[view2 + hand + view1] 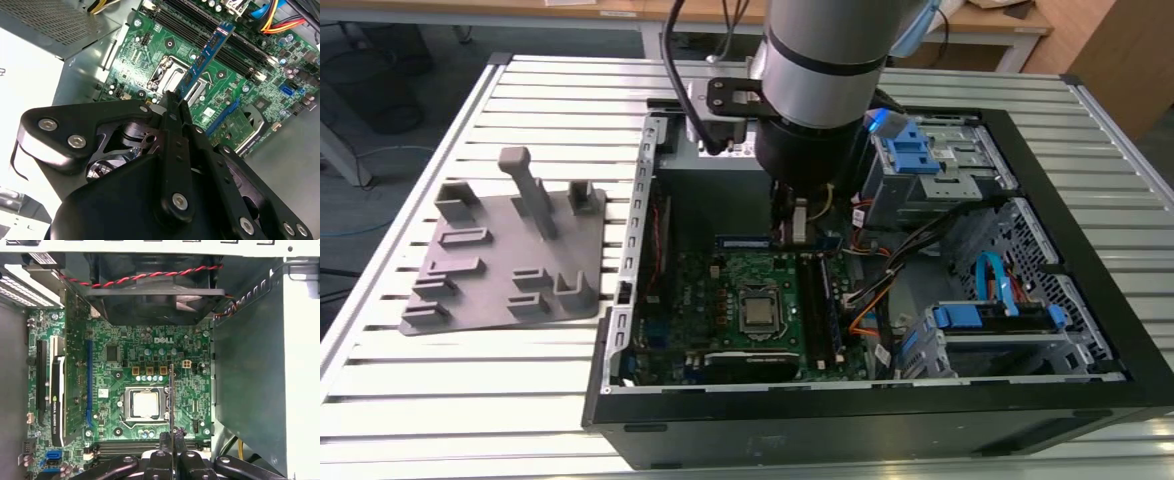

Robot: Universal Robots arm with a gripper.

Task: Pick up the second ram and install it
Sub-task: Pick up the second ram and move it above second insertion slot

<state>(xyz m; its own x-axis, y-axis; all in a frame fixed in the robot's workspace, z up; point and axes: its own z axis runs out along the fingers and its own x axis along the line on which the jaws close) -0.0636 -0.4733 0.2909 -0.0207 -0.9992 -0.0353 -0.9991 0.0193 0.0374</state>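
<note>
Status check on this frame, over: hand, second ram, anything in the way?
Copy: hand shut on second ram. Held above the motherboard, not seated in the slots. Nothing seen blocking the slots.

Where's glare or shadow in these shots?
In the second wrist view the pale metal panel is washed out white, the dark-blue ram strip evenly lit; in the first wrist view the black fan lies in shade; in the exterior view the silver arm tube gleams.
</note>
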